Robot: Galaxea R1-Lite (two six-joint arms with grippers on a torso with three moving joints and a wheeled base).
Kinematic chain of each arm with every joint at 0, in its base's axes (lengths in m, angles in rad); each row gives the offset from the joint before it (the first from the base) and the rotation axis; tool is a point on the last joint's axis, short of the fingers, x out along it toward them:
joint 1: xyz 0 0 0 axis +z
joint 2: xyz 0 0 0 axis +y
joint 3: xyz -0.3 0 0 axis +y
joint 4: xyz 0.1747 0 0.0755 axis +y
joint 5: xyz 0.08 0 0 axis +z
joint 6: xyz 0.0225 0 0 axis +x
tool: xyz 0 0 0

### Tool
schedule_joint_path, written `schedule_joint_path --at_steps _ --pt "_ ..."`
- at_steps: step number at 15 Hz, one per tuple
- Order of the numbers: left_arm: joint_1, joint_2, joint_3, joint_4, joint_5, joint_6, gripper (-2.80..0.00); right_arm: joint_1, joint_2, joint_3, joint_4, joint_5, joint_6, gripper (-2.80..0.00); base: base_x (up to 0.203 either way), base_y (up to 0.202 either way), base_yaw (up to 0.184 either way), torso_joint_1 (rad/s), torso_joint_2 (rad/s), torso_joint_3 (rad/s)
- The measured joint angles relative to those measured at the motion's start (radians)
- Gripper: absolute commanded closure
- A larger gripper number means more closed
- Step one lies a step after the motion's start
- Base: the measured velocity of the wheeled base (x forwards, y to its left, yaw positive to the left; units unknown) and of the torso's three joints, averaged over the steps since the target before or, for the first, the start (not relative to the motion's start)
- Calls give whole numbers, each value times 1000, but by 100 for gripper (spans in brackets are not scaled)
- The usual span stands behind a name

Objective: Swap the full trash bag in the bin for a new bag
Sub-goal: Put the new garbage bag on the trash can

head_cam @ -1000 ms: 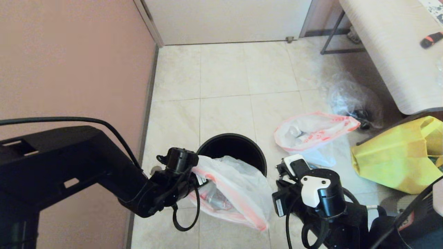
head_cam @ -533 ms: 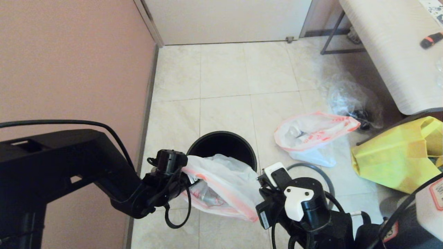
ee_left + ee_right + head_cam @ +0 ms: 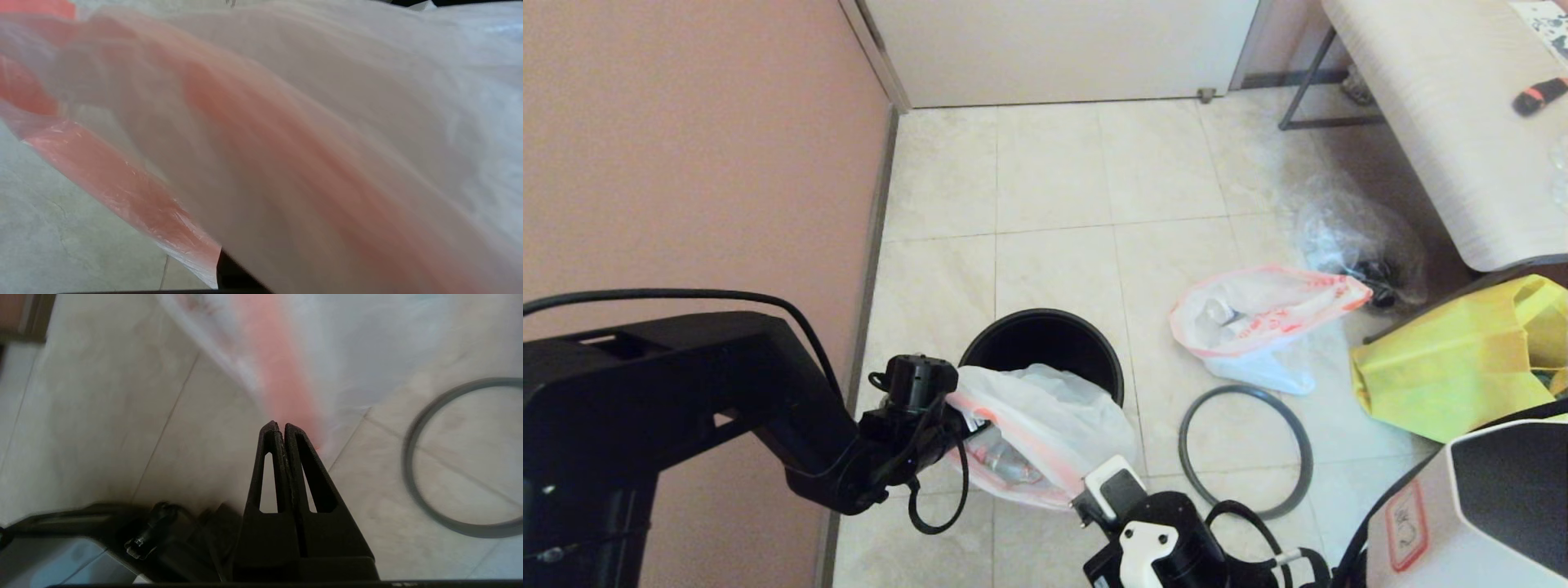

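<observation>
The full trash bag (image 3: 1045,425), thin white plastic with a pink rim band and bottles showing through, hangs from my left gripper (image 3: 970,418), which is shut on its gathered rim. It overlaps the near rim of the black bin (image 3: 1045,343); I cannot tell whether its bottom is still inside. In the left wrist view the bag (image 3: 286,143) fills the picture and hides the fingers. My right gripper (image 3: 278,425) is shut and empty, well above the floor just short of the bag's pink band (image 3: 282,375). The new bag (image 3: 1258,318), white with red print, lies on the floor to the bin's right.
The bin's dark-grey rim ring (image 3: 1183,445) (image 3: 410,469) lies flat on the tiles, right of the bin. A clear plastic bag (image 3: 1347,237) and a yellow bag (image 3: 1462,367) lie at the right, beside a pale table (image 3: 1445,106). A pink wall (image 3: 686,163) stands on the left.
My right arm has drawn back toward me, uncovering the rim ring. My left gripper has shifted left with the bag, and the bin has slid slightly left with it.
</observation>
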Motion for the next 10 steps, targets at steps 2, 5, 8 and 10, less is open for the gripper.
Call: schedule_joint_path --at_steps 2,5,8,10 --pt "0 3 2 -1 1 0 0 45 49 -12 -6 -1 -2 0 0 0 0 0 0 0" --pt "2 5 6 0 1 0 0 105 113 -20 -47 -4 -12 0 0 0 0 0 0 0" --pt "1 4 14 -2 1 0 0 81 172 -67 -112 -10 -58 0 0 0 0 0 0 0" --pt "0 3 20 -7 1 0 0 18 202 -115 -141 -12 -125 0 0 0 0 0 0 0"
